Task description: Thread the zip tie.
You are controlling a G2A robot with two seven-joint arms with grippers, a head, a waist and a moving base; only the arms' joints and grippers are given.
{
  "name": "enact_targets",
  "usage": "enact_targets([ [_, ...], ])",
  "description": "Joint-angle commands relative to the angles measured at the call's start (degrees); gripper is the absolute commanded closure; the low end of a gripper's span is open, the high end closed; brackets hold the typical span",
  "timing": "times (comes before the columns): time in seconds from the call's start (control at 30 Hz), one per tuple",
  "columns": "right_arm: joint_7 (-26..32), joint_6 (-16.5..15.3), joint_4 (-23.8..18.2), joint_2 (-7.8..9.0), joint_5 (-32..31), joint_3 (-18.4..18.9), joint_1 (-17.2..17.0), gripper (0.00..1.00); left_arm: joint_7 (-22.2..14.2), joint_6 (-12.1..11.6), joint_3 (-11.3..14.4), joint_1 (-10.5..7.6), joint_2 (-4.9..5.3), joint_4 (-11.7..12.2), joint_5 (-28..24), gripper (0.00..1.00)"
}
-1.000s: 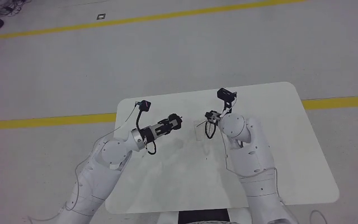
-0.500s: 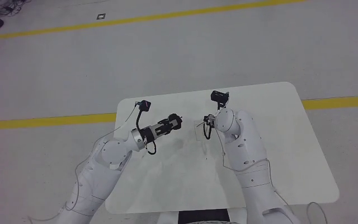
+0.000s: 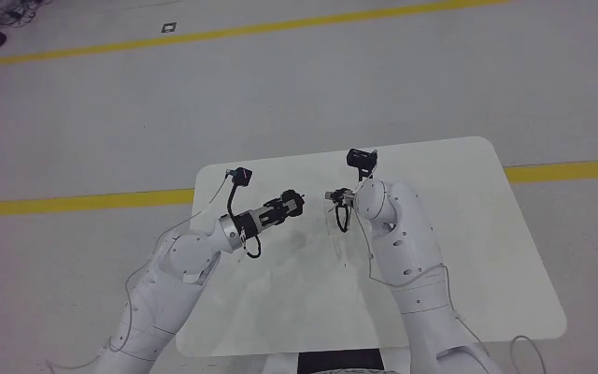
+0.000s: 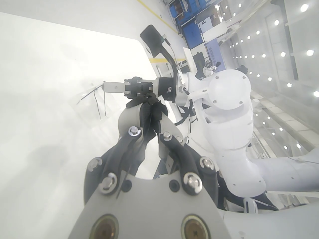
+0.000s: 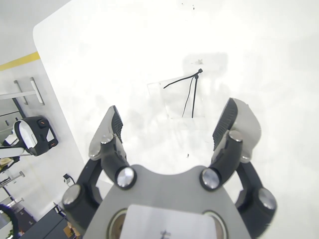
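Observation:
A black zip tie (image 5: pixel 192 93) is looped on a small clear stand (image 5: pixel 174 100) near the middle of the white table (image 3: pixel 467 187). Its head (image 5: pixel 200 70) is at the top, its tail pokes out sideways, and two strands run down to the stand's base. My right gripper (image 5: pixel 172 115) hovers open just above and short of it, with nothing between its fingers. From the left wrist view the zip tie (image 4: pixel 97 99) hangs just below the right gripper (image 4: pixel 104 87). My left gripper (image 4: pixel 149 110) is shut, with black wrapping bunched at its tips, a short way from the stand.
The table's rounded corner and side edge (image 5: pixel 49 58) lie well away from the stand, with grey floor and a yellow line (image 3: pixel 93 200) beyond. Bare tabletop spreads toward the far right (image 3: pixel 486 243).
My right arm has swung its wrist and gripper a little to the left, closer over the clear stand. The left arm has stayed where it was.

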Motion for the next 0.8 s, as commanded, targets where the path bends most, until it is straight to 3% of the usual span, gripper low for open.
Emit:
enact_targets([
  [0.0,0.0,0.0,0.0,0.0,0.0,0.0,0.0,0.0,0.0,0.0,0.0,0.0,0.0,0.0,0.0,1.0],
  [0.1,0.0,0.0,0.0,0.0,0.0,0.0,0.0,0.0,1.16,0.46,0.15,0.33,-0.05,-0.29,0.26,1.0],
  [0.2,0.0,0.0,0.0,0.0,0.0,0.0,0.0,0.0,1.65,0.23,-1.94,1.8,0.34,-1.01,-0.5,1.0],
  [0.57,0.0,0.0,0.0,0.0,0.0,0.0,0.0,0.0,-3.81,-1.17,-17.36,11.64,2.92,-5.16,-6.52,1.0],
  [0.77,0.0,0.0,0.0,0.0,0.0,0.0,0.0,0.0,-6.49,-1.17,-21.94,14.27,3.29,-6.65,-10.87,1.0],
])
